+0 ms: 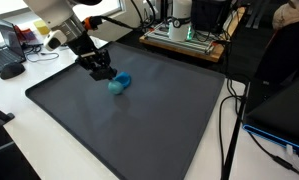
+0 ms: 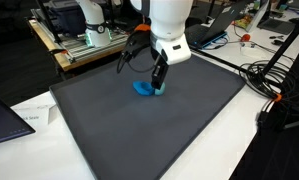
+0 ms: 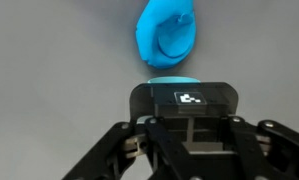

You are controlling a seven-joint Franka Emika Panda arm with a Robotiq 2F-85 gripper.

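Gripper (image 1: 104, 72): well above the mat (image 1: 139, 125), near the blue object (image 1: 121, 83).
Jaws: closed; we cannot tell whether they hold anything.
Blue object: lying on the mat.
Progress: we judge the approach still under way; the object is not raised.

A dark grey mat (image 1: 139, 125) covers a white table (image 1: 14, 120), black cables (image 2: 274, 85) trailing beside it

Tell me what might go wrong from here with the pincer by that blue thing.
1. The pincer is well above the mat, to the side of the blue object, not over its middle; the closed jaws, or anything they may hold, could clip it and push it across the grey mat.
2. The object looks rounded in the wrist view, so it may slip or roll out of a grip.
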